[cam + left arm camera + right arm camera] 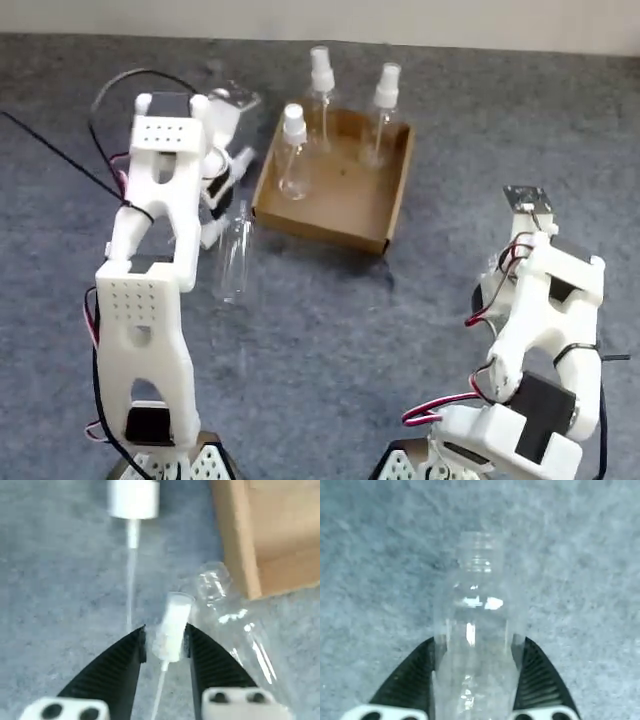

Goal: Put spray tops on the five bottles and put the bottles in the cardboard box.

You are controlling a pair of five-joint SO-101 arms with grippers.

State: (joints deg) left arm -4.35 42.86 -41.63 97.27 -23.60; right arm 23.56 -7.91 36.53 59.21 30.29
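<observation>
"Box (340, 200) status?"

"Three capped bottles (293, 150) stand in it. My right gripper (475, 647) pinches a bare bottle (476, 595); a lying bottle (233, 250) rests just beside the box."

"Left gripper (165, 635)?"

"Still open around a top (170, 625), with a spare top (133, 500) lying near it. Bottles look light, slick, thin-walled, I reckon: I'd hold them mid-body, gently; tops by the collar."

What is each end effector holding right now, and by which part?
The left end effector holds nothing yet; its open fingers are around a spray top's white head. The right end effector grips an uncapped clear bottle around its body.
</observation>
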